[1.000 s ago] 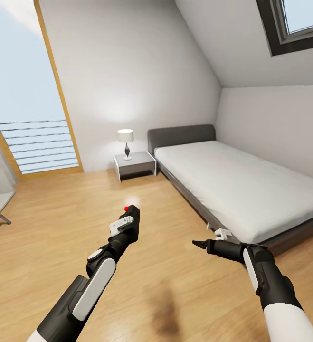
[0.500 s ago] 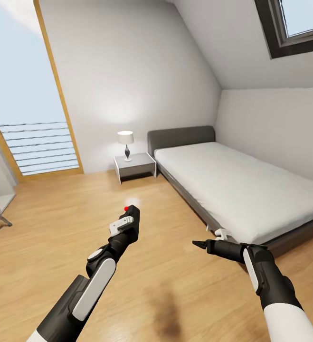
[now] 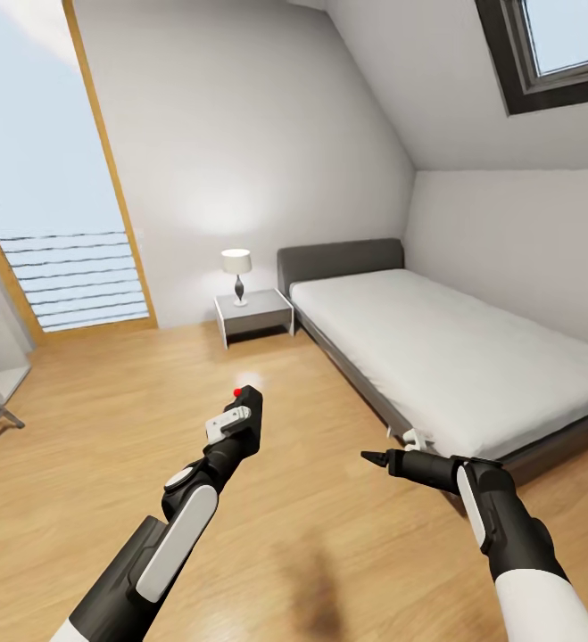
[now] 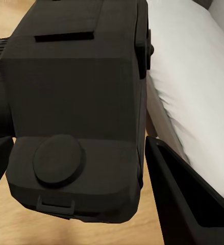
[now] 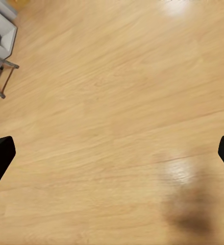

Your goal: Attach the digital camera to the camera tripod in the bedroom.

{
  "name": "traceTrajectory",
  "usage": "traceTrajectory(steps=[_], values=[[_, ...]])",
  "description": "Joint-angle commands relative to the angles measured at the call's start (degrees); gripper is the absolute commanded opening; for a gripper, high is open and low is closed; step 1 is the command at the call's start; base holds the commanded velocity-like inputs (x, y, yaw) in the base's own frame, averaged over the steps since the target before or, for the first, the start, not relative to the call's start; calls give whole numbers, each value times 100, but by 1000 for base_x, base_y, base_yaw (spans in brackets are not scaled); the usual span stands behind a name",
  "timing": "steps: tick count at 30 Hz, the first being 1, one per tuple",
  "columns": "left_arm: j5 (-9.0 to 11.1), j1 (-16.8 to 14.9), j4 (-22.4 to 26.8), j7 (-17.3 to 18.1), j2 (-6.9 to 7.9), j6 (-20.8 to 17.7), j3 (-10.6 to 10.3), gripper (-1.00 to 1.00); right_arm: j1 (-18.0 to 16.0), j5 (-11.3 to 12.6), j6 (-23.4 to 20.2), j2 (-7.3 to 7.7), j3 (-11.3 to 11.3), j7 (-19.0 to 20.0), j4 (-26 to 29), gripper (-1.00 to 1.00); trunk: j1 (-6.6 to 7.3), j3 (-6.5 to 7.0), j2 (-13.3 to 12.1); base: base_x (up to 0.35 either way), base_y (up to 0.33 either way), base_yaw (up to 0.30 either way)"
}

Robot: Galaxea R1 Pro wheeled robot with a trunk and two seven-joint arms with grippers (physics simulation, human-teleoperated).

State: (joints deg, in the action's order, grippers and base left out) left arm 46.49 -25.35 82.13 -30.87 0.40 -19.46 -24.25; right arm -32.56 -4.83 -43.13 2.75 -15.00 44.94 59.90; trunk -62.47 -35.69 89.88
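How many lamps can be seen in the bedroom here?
1. The lamp stands on the small bedside table beside the head of the bed, against the far wall. Others could be outside the picture.

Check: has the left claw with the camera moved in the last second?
No. The left claw, shut on the digital camera, sits at the same spot; only the bed and nightstand shifted slightly, so the view moved.
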Motion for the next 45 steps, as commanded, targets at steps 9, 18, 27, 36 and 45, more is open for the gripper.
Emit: traceTrajectory(steps=[9, 18, 27, 36, 45], values=[[25, -6, -24, -40, 4, -14, -10, -100, -5, -43, -20, 4, -32, 60, 9, 100, 199, 156, -359, 0, 0, 0], [59, -6, -22, -50, 2, 3, -10, -100, -5, -53, -71, 9, -13, 51, 11, 100, 396, 318, -720, 0, 0, 0], [61, -6, -30, -50, 4, 4, -10, -100, -5, -52, -25, 0, -12, 40, 5, 100, 594, 479, -1081, 0, 0, 0], [63, -6, -36, -52, 4, 4, -10, -100, -5, -53, -29, 6, -12, 35, -1, 100, 792, 641, -1442, 0, 0, 0], [62, -6, -39, -50, 4, 4, -10, -100, -5, -46, -21, 6, -12, 21, -4, 100, 989, 803, -1803, 0, 0, 0]])
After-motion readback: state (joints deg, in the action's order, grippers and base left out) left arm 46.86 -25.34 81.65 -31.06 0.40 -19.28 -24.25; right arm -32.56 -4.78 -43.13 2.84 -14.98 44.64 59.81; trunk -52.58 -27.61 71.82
